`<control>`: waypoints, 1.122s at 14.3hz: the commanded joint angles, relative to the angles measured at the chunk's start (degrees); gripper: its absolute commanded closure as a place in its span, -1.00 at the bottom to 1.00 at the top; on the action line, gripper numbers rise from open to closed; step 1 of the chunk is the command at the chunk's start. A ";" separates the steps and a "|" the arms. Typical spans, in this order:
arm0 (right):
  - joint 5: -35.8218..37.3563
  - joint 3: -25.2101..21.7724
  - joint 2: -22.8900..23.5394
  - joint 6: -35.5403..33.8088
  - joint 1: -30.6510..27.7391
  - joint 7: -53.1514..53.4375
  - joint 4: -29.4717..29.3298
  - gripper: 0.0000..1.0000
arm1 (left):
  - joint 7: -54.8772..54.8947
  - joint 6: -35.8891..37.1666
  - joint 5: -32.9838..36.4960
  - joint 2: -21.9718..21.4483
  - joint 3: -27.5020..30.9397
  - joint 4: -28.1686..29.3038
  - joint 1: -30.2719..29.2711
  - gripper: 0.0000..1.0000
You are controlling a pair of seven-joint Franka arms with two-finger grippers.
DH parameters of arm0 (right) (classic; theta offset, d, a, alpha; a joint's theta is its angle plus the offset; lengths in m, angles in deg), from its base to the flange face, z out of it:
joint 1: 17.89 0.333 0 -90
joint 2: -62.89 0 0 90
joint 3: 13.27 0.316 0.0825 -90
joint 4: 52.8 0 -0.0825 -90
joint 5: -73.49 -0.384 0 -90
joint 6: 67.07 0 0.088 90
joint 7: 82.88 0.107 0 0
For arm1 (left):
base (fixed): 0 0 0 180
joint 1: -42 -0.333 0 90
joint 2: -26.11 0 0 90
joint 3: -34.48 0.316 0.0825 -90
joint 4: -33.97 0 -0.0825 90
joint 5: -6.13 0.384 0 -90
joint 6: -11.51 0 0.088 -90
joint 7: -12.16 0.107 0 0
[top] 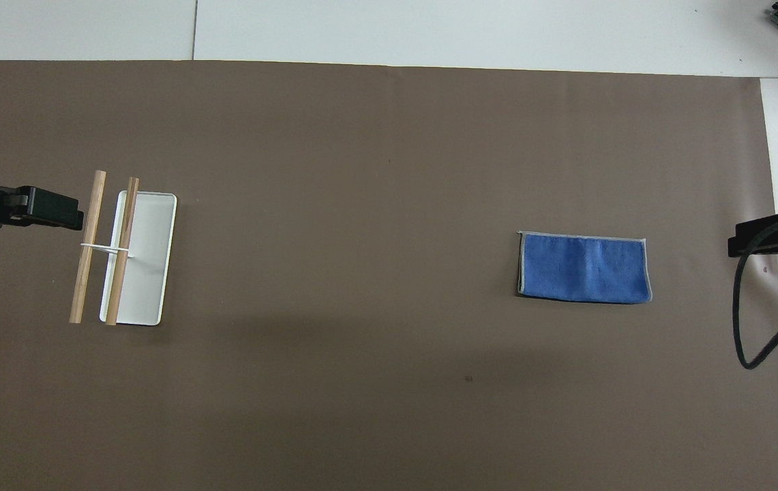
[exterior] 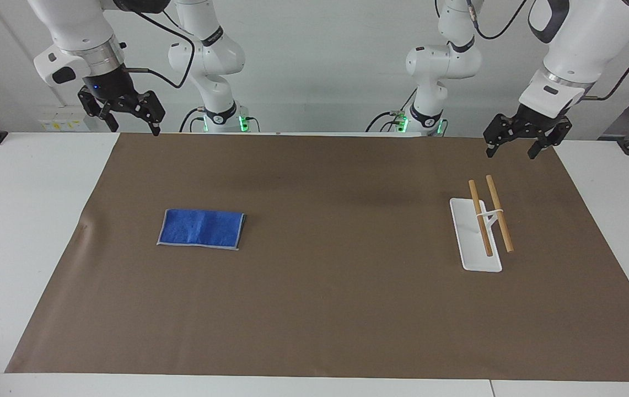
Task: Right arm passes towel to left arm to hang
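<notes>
Overhead view gives the plainest look at the towel (top: 585, 267): a bright blue terry rectangle with thin pale grey edging, folded flat on the matte brown mat (top: 389, 382), toward the right arm's end of the table and touched by nothing. Its nap looks soft and slightly mottled. Toward the left arm's end stands the rack (top: 140, 258), a smooth white rounded-corner base plate carrying two round wooden rods (top: 86, 247) joined by a thin white crosspiece. How the rods are held above the base is hard to make out from either view.

Both arms wait, raised. The right gripper (exterior: 125, 117), black with a small blue light, hangs with its fingers spread over the mat's edge nearest the robots, holding nothing. The left gripper (exterior: 519, 144) hangs with fingers spread too, empty, over the mat near the rack. From above, each gripper is cut off by the frame edge, only black tips showing, and a black cable (top: 746, 320) loops down by the right one.
</notes>
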 commanded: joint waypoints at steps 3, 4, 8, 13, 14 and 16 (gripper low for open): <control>-0.10 0.39 -1.01 0.85 -0.83 -1.27 1.31 -1.00 | 0.29 0.66 -0.75 0.23 0.54 -1.26 0.23 -1.00; -0.10 0.30 -1.01 0.76 -0.83 -1.36 1.31 -1.00 | 0.29 0.83 -0.66 0.05 0.54 -1.25 0.50 -1.00; -0.02 0.30 -1.01 0.76 -0.74 -1.36 1.40 -1.00 | 0.20 1.35 -0.66 -1.18 0.54 1.38 0.24 -1.00; -0.10 0.39 -1.01 0.93 -0.74 -0.92 1.48 -1.00 | 0.11 1.27 -0.66 -1.18 0.54 1.30 0.15 -1.00; -0.10 0.39 -1.09 1.02 -0.74 -0.92 1.57 -1.00 | 0.11 1.27 -0.66 -1.18 0.54 1.30 0.15 -1.00; -0.02 0.39 -1.09 0.93 -0.66 -1.01 1.66 -1.00 | 0.11 1.27 -0.66 -1.18 0.54 1.30 0.15 -1.00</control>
